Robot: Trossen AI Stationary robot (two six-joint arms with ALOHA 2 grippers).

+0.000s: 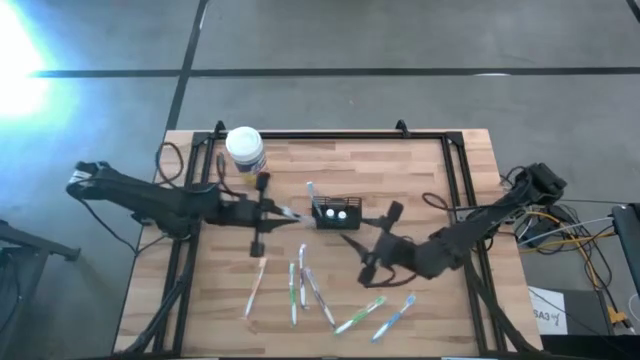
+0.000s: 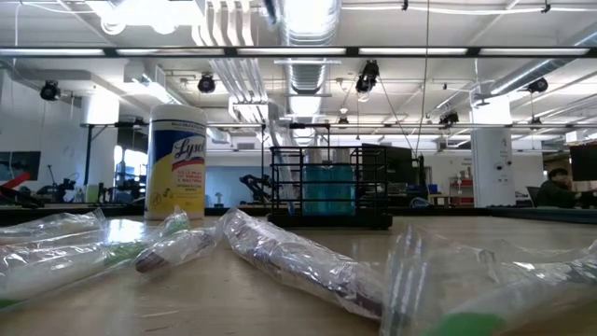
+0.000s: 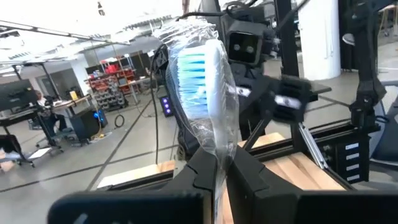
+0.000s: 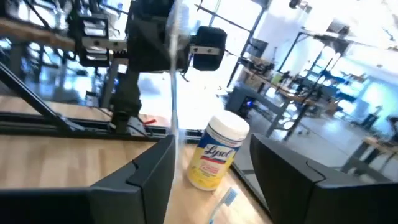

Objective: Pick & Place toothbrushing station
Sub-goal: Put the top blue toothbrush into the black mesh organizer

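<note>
The left tool (image 1: 272,211), at the end of an arm stretched level across the table (image 1: 440,300) from its left edge, is clamped on a plastic-wrapped toothbrush (image 3: 202,93) whose blue-bristled head sticks out toward the toothbrushing station (image 1: 335,213). That black mesh-sided station stands upright near the table's middle, just beside the held brush's tip, with the white-lidded wipes jar (image 1: 245,150) well behind it to the left. The right tool (image 1: 362,255), fingers apart and holding nothing, hangs on a bent arm reaching in from the right edge, near the station and above the loose wrapped toothbrushes (image 1: 310,290).
</note>
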